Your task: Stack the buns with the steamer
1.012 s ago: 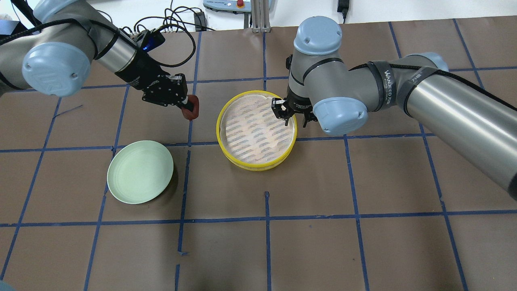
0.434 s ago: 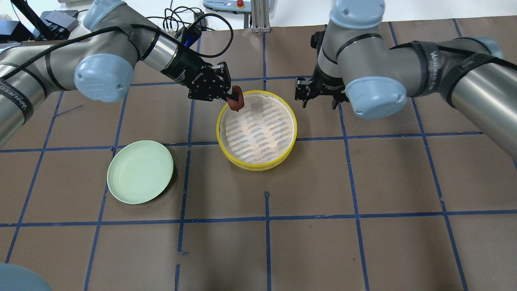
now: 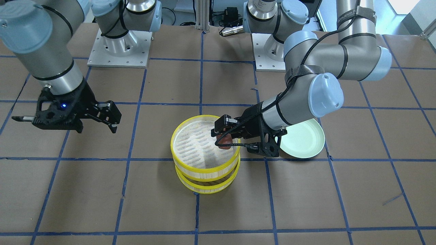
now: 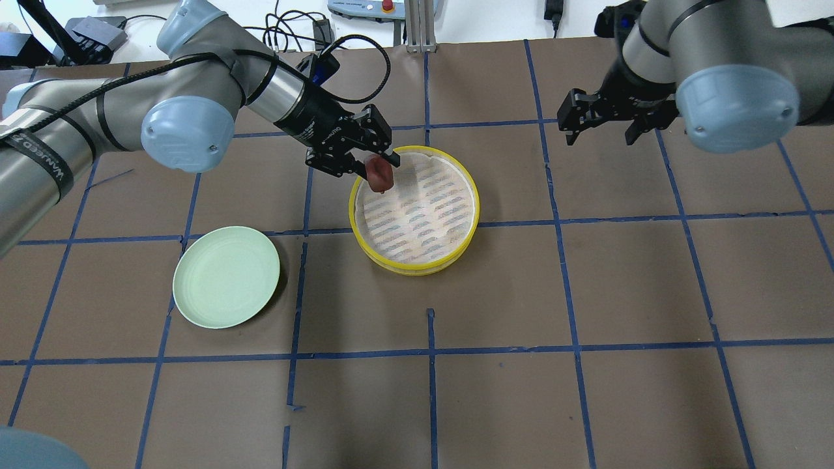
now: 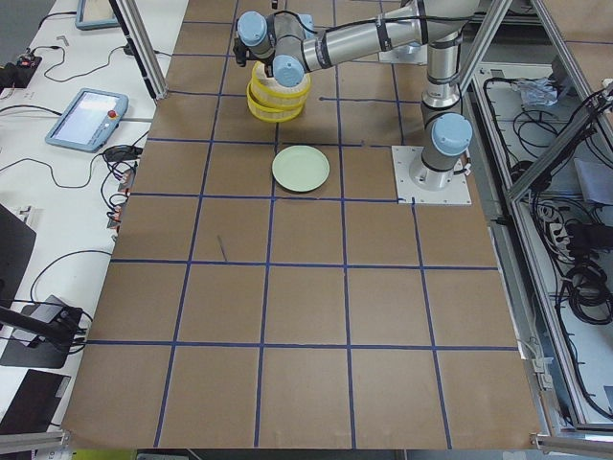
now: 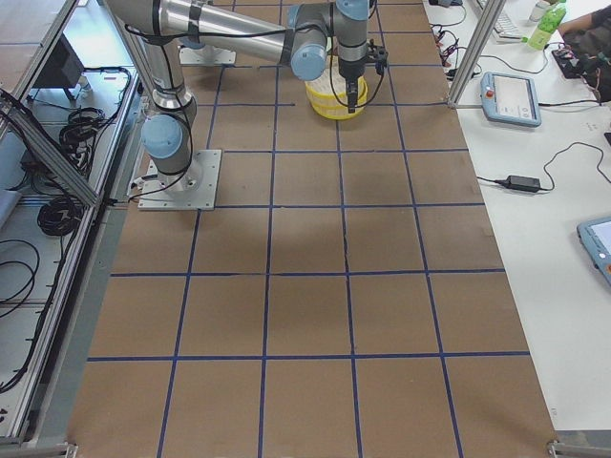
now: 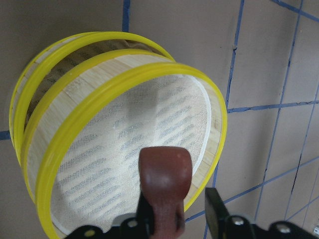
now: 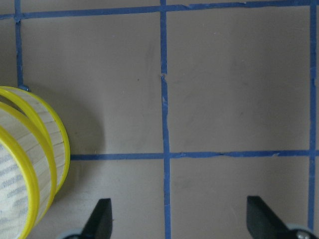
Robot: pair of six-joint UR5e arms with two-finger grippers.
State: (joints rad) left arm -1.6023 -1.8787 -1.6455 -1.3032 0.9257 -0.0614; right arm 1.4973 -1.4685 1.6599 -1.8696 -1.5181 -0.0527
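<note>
Left gripper (image 4: 377, 168) angled over stacked steamer (image 4: 417, 270) releasing reddish-brown bun (image 7: 165, 174), right gripper (image 4: 600, 135) aloft well aside, jaws wide

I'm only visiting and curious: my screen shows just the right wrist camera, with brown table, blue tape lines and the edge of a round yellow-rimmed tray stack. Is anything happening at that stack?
Observer: Yes. The left gripper is opening to release a small reddish-brown bun over the top yellow-rimmed tray, near its rim.
Visitor: Is there food in that tray already?
Observer: No, its white perforated liner shows nothing lying on it.
Visitor: Anything else around that I'm missing?
Observer: A pale green round plate lies apart from the tray, on the robot's left of it.
</note>
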